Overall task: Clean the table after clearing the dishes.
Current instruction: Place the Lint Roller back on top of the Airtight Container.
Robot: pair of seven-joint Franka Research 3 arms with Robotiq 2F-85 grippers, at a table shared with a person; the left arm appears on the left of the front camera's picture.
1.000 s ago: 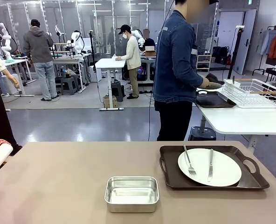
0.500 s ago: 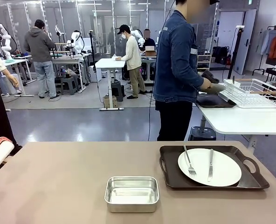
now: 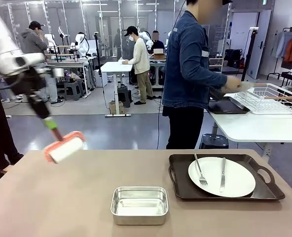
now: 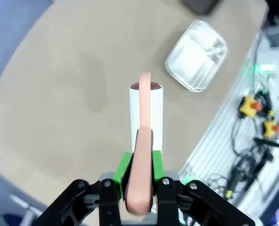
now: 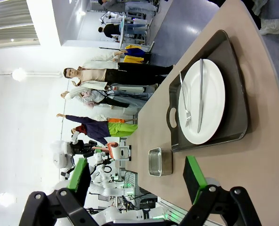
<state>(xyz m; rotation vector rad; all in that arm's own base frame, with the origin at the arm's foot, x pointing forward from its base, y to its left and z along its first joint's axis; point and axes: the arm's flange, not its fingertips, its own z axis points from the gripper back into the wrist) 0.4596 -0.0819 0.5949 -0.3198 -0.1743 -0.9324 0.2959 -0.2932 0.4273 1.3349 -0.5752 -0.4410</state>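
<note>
My left gripper (image 3: 50, 122) hangs over the table's (image 3: 62, 202) left part, shut on the salmon handle of a cleaning roller (image 3: 65, 149) whose white roll hangs well above the top. In the left wrist view the green pads of the left gripper (image 4: 139, 165) clamp that handle and the roller (image 4: 147, 113) points down at the table (image 4: 59, 108). One white plate (image 3: 221, 176) with a fork and a knife lies on a dark brown tray (image 3: 264, 193) at the right. My right gripper (image 5: 135, 176) is open and holds nothing, facing the plate (image 5: 210, 101) and its tray (image 5: 236, 110).
A small steel pan (image 3: 139, 204) stands near the front middle, also seen as the pan (image 4: 196, 55) and the pan (image 5: 154, 161). Beyond the far edge a person (image 3: 188, 74) in a denim jacket works at a white table (image 3: 259, 127) with a wire dish rack (image 3: 269, 98).
My left arm has swung in from the left, carrying the roller from the far left edge up and over the table. The person's hands have moved toward the dish rack.
</note>
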